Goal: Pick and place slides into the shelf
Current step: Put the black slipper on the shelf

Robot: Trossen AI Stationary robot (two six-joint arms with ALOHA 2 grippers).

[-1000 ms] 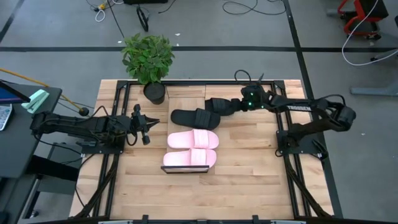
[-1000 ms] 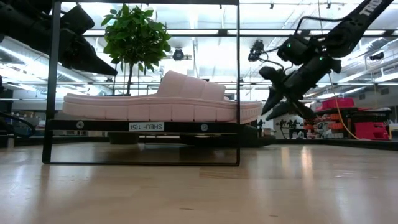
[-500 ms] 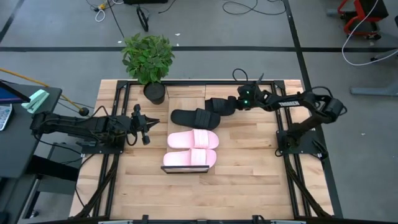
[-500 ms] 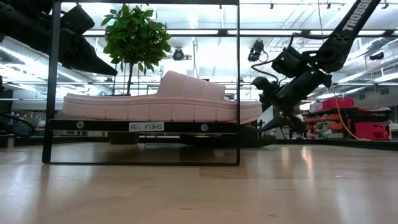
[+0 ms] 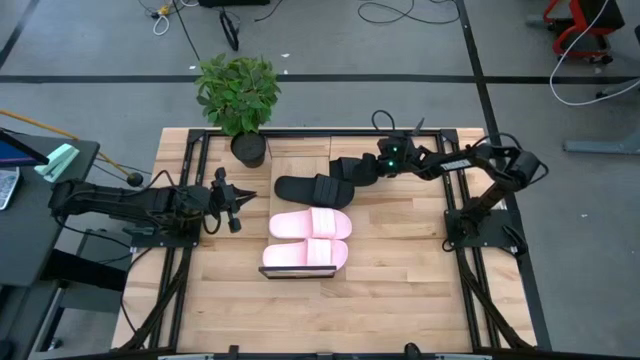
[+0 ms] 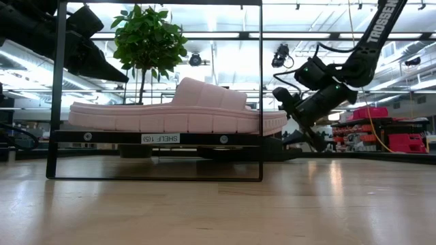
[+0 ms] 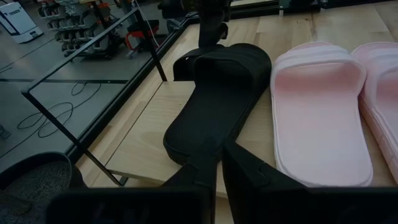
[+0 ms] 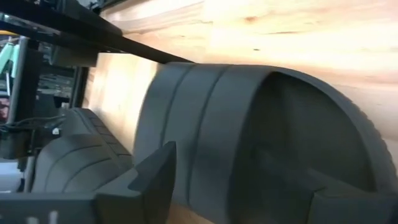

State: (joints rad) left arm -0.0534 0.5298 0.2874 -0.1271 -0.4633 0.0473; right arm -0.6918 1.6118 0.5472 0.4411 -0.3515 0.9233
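High view: right gripper, fingers spread, sits at the far black slide, not pinching. Recommend straddling its strap squarely before closing; left gripper waits aside, its fingers nearly pressed together.

3 slides on shelf; 1 slide behind-right; plant behind-left.

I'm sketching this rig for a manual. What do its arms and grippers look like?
Both arms are dark, jointed tubes on black bases. The right arm carries white lettering along its forearm, green lights near the wrist, and thin black cables looping off it. Each ends in two dark, tapering fingers; the left gripper shows pointed tips.
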